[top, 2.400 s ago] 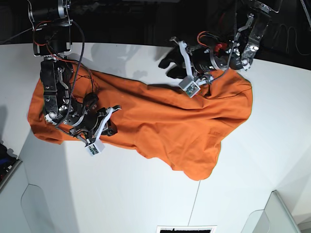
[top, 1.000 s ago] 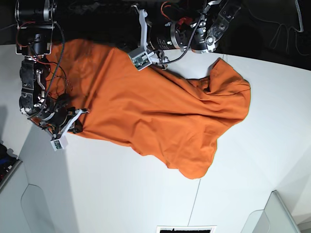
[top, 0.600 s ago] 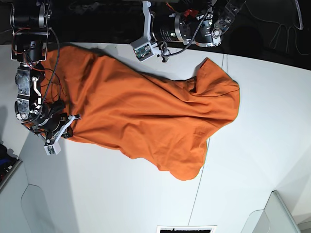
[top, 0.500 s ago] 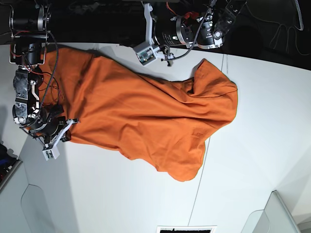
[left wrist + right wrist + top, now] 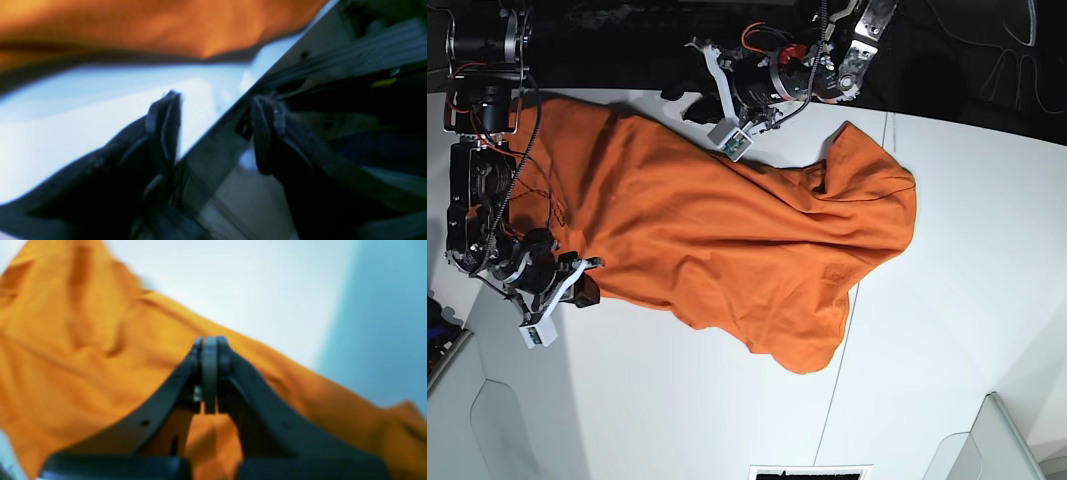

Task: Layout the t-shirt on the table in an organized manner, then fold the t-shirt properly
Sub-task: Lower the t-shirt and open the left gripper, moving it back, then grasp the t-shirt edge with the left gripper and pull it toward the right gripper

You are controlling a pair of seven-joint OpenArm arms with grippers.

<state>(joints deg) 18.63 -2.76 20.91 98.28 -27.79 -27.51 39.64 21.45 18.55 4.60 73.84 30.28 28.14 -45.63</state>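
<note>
Evidently the right gripper (image 5: 585, 292), at the base view's left, had its fingers pressed together at the hem of the t-shirt (image 5: 727, 240), seemingly pinning it spread across the tabletop (image 5: 957, 250); the left gripper (image 5: 689, 100), fingers apart, held nothing

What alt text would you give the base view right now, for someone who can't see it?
An orange t-shirt lies spread but rumpled across the white table. The right gripper is shut at the shirt's near-left edge, and the left gripper hangs open by the far edge.
</note>
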